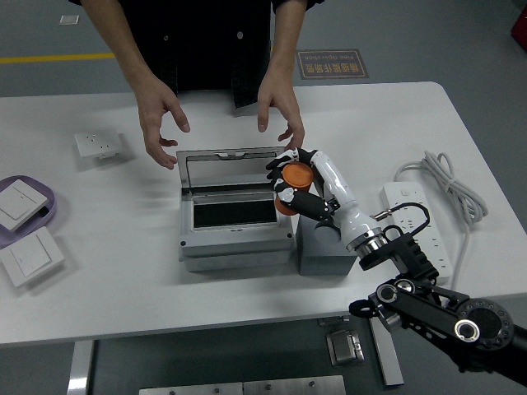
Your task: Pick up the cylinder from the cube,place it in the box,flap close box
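My right hand (290, 183) is shut on the orange cylinder (293, 178) and holds it in the air over the right rim of the open grey box (235, 232). The box's clear lid (230, 169) stands up at the back. The dark grey cube (323, 251) stands just right of the box, its top partly hidden by my forearm. A person at the far side holds one hand (160, 123) open above the box's back edge; the person's other hand (280, 111) hovers just above my hand.
A white power strip (420, 226) with its cable lies right of the cube. A white socket (98, 146) lies at the left. Two wall switches lie at the left edge, one on a purple tray (23, 206), one (31, 257) on the table.
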### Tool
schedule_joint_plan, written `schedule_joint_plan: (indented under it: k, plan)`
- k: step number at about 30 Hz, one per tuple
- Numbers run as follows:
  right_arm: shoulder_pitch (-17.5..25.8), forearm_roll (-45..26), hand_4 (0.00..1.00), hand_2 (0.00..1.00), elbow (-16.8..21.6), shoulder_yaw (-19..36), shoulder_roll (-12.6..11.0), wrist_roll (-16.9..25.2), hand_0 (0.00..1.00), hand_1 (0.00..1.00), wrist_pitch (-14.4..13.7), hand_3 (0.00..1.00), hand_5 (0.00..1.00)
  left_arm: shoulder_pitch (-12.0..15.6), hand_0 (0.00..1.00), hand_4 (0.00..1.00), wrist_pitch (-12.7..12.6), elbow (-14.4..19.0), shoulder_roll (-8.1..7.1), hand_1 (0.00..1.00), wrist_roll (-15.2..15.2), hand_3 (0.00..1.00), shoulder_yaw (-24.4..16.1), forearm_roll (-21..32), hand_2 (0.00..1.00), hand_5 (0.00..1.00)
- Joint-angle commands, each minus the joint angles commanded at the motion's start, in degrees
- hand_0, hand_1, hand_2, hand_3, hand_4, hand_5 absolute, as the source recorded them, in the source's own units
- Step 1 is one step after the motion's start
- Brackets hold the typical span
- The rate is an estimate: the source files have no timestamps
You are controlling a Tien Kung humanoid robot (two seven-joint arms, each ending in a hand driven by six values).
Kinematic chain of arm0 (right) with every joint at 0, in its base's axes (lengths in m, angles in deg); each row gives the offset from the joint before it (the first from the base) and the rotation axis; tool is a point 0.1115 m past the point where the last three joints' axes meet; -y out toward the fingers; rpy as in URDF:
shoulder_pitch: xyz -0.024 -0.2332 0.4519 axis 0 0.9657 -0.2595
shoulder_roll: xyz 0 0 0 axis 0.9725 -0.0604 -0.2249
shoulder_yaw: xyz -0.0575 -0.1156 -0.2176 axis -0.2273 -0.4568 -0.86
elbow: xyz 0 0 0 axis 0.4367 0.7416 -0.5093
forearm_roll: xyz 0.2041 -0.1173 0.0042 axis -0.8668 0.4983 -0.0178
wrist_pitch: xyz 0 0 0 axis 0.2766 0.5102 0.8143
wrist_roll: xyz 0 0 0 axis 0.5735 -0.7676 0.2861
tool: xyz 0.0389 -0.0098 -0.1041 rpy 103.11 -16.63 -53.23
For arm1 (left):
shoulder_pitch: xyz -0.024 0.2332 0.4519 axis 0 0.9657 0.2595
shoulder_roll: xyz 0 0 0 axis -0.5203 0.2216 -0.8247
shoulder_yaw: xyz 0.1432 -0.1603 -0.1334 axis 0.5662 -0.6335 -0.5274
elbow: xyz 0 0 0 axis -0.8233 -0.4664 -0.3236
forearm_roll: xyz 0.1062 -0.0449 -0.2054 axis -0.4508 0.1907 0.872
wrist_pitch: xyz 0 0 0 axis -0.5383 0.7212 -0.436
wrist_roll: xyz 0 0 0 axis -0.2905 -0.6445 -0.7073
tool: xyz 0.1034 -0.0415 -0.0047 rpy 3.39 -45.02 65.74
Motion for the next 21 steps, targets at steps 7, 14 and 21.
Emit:
schedule_joint_plan:
  k: [7,14,21]
  plan:
    - [-6.37,13.47,0.002,0.353,0.32,-2.38,4.36,-11.25,0.269,0.295,5.62,0.299,0.002,-0.03,0.647,0.703,0.05,-0.01,-0.14,0.632,-0.10,0.645,0.96,0.72,0.572,0.312]
    - [-11.13,28.96,0.002,0.352,-1.56,-7.02,7.85,-24.80,0.245,0.280,15.06,0.289,0.002,-0.17,0.646,0.704,0.06,-0.01,-0.22,0.632,-0.16,0.644,1.51,1.13,0.572,0.313]
    - [-14.35,43.70,0.002,0.384,-2.49,-10.27,8.86,-36.26,0.248,0.297,23.19,0.326,0.002,-0.20,0.646,0.705,0.05,-0.07,-0.30,0.631,-0.18,0.644,1.74,1.28,0.571,0.314]
